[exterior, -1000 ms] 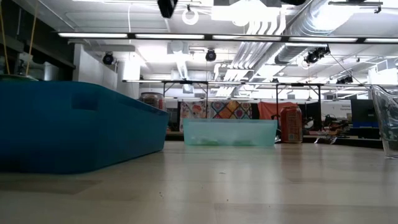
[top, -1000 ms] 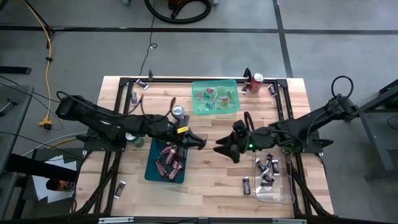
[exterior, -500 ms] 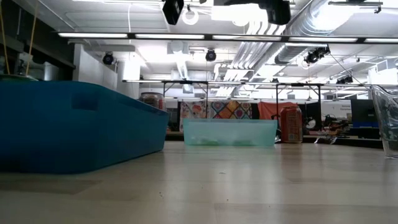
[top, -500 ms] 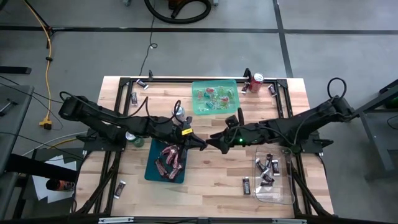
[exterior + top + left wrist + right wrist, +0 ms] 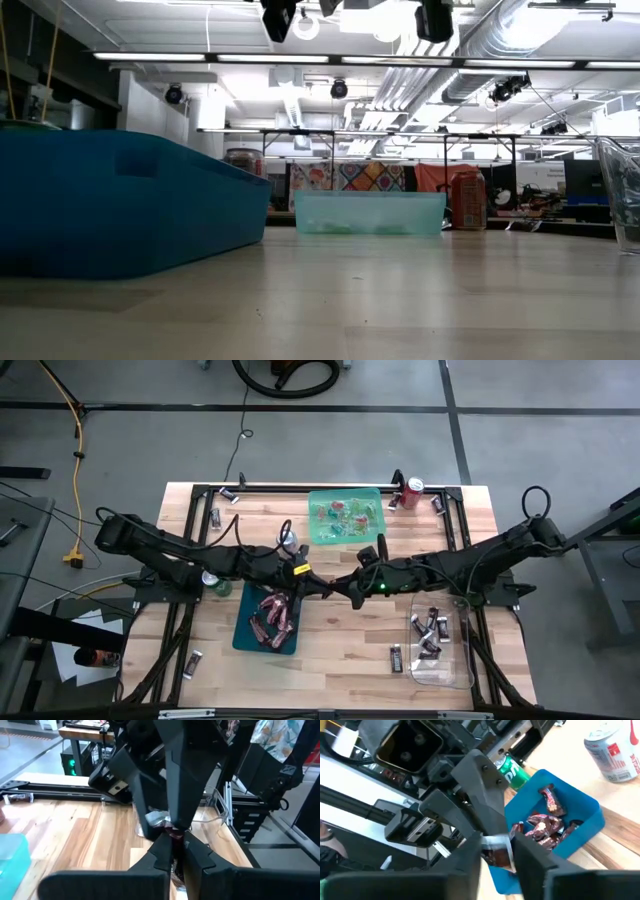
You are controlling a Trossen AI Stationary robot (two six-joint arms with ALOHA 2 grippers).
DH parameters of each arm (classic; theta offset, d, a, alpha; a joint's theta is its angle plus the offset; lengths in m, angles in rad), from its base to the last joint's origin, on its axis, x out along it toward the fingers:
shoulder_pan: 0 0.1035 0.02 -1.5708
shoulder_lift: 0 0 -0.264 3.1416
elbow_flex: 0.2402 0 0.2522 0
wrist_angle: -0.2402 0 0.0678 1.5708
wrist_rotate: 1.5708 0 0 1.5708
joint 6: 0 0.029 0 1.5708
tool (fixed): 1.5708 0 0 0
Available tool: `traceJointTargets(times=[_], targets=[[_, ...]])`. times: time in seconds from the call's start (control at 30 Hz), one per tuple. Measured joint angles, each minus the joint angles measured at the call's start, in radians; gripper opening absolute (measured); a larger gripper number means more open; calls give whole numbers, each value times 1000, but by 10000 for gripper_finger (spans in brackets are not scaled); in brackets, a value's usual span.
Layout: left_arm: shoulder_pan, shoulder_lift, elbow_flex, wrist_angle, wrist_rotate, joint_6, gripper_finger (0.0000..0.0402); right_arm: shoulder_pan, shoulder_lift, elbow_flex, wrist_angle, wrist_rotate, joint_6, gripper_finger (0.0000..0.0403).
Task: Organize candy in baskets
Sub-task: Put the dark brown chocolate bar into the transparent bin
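High view: left gripper and right gripper meet tip to tip, 3 o'clock of dark teal rectangular plastic basket. Left pinches one maroon wrapped candy bar; right is still closing around it. Judgement: release one side only once other grip is firm.

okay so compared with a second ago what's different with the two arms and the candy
The right gripper moved leftward across the table's middle until its tip met the left gripper beside the dark teal basket. The right fingers are now closing on one wrapped candy held by the left, like a handover. The left gripper barely shifted. The green basket, clear basket and red can stayed put.
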Motion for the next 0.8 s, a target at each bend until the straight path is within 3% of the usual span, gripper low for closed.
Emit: traceJointTargets(times=[0.17,0.3,0.43,0.63,0.8], targets=[[-2,0,0,-6,-22,-3,33,-1,-1,0,-3,-12,-24,11],[-2,-5,1,-18,-27,-8,69,-2,-13,0,-13,-11,-43,12],[2,-43,2,-130,-74,-56,113,2,-61,0,-81,-39,-71,4],[0,-164,2,-402,-110,-95,168,8,-194,0,-326,-68,-92,1],[1,-263,1,-583,-110,-199,178,81,-290,0,-526,-149,-88,1]])
